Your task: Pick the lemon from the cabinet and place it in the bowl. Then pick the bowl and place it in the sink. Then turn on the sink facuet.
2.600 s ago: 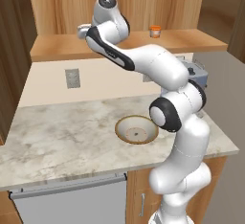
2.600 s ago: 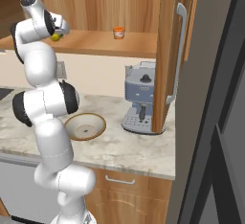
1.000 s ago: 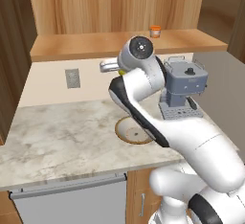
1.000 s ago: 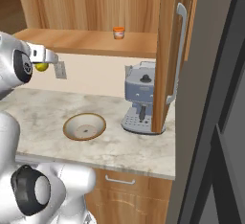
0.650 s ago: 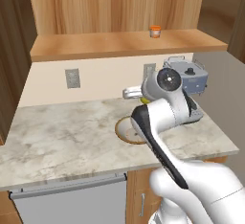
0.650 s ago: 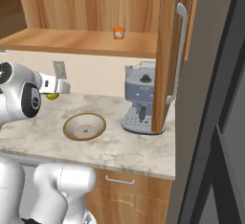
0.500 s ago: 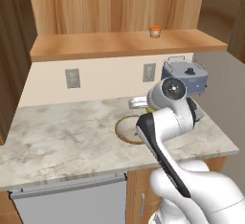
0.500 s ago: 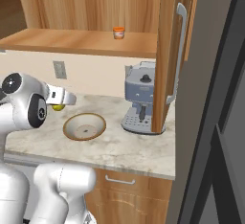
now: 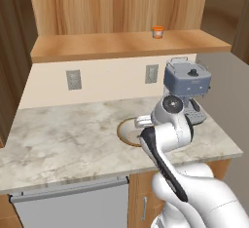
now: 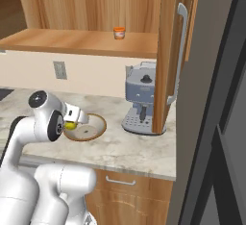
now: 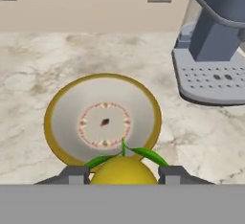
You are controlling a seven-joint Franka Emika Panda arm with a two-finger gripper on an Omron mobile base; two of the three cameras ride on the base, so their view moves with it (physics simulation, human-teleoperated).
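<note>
Since the earlier frame the arm has come down from the cabinet (image 9: 121, 47) shelf to just above the bowl (image 11: 103, 120). The gripper (image 11: 123, 174) pinches the lemon (image 11: 123, 171) across its middle; it is probably light, firm and smooth (it may roll). The bowl holds nothing yet.

Left base view: behind the arm, looking forward and down onto the tabletop (image 9: 63, 139), gripper (image 9: 137, 122) mid-frame. Right base view: same scene from the other side, gripper (image 10: 73, 123) low left, coffee machine (image 10: 141, 101) beyond it. Hand view: close in, looking along the gripper (image 11: 123, 173) at the bowl (image 11: 103, 118) just ahead. Shared by all three: bowl, coffee machine, tabletop.
</note>
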